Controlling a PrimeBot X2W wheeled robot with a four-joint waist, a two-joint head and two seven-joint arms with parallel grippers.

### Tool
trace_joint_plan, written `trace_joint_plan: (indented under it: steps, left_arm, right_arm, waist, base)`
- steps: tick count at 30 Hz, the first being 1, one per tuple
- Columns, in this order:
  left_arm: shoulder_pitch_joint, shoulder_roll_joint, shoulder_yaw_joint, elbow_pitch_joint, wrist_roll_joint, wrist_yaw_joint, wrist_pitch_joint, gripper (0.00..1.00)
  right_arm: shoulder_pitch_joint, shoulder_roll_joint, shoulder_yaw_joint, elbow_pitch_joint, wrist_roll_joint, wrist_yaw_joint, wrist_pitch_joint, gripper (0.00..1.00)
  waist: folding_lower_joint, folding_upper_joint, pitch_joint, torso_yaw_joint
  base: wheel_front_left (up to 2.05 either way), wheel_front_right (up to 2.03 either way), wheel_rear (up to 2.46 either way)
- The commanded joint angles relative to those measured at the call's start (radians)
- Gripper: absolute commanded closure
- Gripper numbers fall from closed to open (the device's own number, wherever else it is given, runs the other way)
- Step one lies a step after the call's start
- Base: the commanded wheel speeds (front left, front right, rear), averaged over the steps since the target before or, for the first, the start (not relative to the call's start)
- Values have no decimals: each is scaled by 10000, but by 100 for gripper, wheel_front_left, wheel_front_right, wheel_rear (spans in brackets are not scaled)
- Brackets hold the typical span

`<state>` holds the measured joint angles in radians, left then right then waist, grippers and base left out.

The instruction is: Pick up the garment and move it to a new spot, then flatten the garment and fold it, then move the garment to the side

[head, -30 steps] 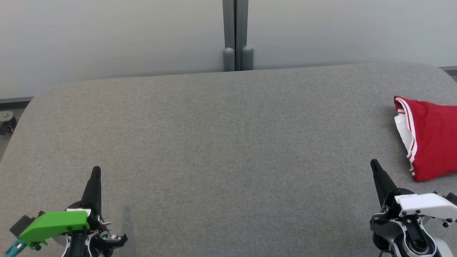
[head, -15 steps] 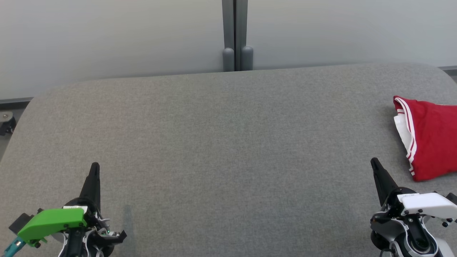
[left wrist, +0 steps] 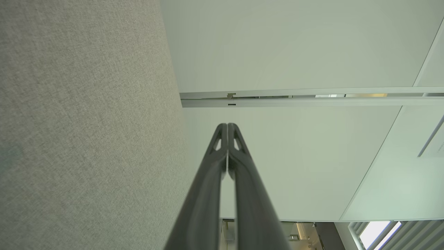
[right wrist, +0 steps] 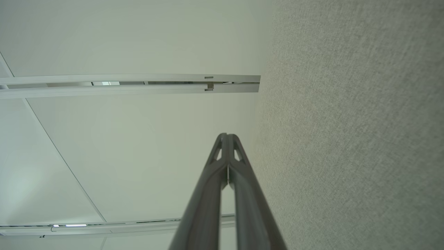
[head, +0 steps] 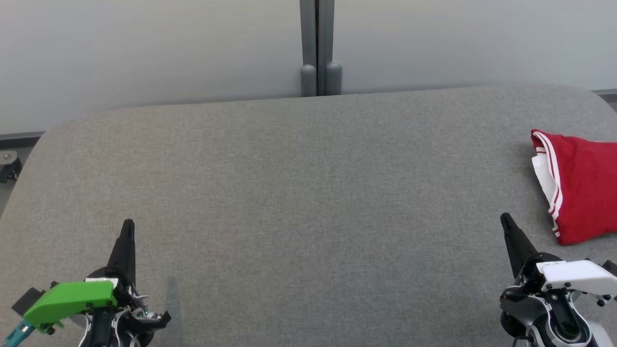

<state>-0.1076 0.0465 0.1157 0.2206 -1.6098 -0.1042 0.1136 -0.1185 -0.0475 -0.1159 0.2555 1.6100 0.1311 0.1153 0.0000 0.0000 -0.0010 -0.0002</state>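
Garment (head: 583,188) cut off at right edge; left fingers (left wrist: 208,194), right fingers (right wrist: 208,201) pressed together, empty.

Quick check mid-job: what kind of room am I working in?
Probably an office-like test room, not a home: a grey fabric-covered table, pale partition panels joined by a grey post behind it, and one folded red garment near the right edge.

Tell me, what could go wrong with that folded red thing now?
1. The red garment runs past the head view's right edge, so how near it lies to the side of the grey table cannot be seen. A nudge might slide it off.
2. The shut right gripper hangs close beside it. Swinging right could snag the striped hem and undo the fold.
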Motion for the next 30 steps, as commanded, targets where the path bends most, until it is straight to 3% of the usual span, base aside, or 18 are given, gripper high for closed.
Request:
trace_joint_plan:
  steps: [1, 30]
  left_arm:
    - [-88, 69, 22, -42, -35, 26, 51, 100]
    - [-87, 70, 20, -40, -37, 26, 48, 100]
  right_arm:
    - [-61, -53, -16, -36, 19, -7, 41, 100]
    - [-61, -53, -16, -36, 19, -7, 41, 100]
  waist:
    - [0, 0, 0, 0]
    - [0, 0, 0, 0]
  base:
    - [0, 0, 0]
    - [0, 0, 0]
